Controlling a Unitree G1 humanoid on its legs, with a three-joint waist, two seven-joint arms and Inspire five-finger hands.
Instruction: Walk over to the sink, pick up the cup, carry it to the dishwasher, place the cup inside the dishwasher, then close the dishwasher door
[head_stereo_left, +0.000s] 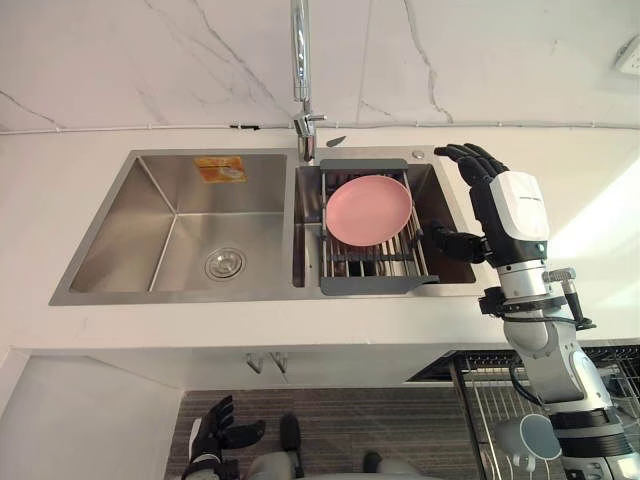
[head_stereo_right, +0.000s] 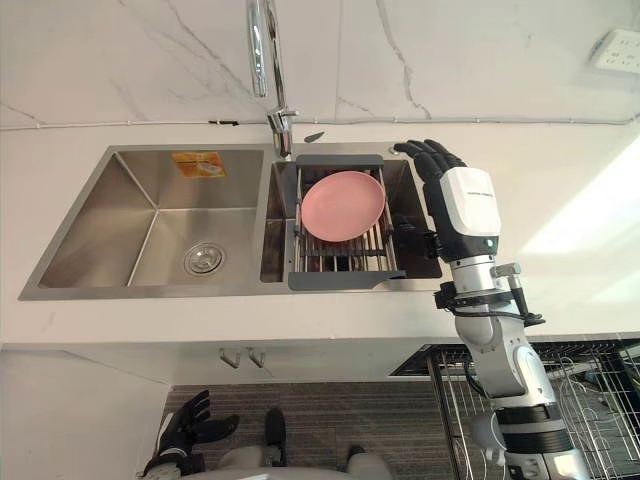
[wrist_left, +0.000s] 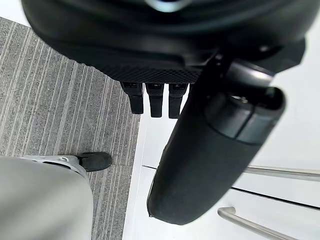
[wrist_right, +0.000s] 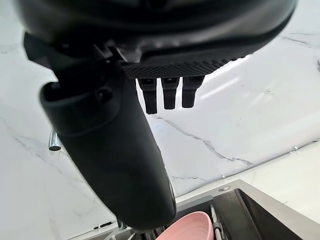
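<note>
Where the cup lies cannot be told from these views; neither hand holds it. Right hand (head_stereo_left: 505, 205) hangs over the right end of the sink (head_stereo_left: 180, 297), at centre right of the frame, its fingers straight and spread, its thumb out to the side, gripping nothing. Beside it, in the right basin, a dark grey drainer rack (head_stereo_left: 375, 282) spans the bowl and carries a pink plate (head_stereo_left: 368, 210). Left basin is bare steel with a round drain (head_stereo_left: 224, 263) and an orange sticker (head_stereo_left: 220, 168) on its far wall. A chrome tap (head_stereo_left: 300, 60) rises at top centre between the basins. Surface: white countertop (head_stereo_left: 60, 200), backed by a white marble-veined wall (head_stereo_left: 150, 60); a socket (head_stereo_left: 628, 55) sits at the upper right edge. Below the counter front, two metal handles (head_stereo_left: 265, 362) show. A wire rack (head_stereo_left: 500, 400) projects at lower right. Left hand (head_stereo_left: 215, 432) hangs at lower left over grey striped carpet (head_stereo_left: 330, 420), fingers relaxed and apart, empty.
</note>
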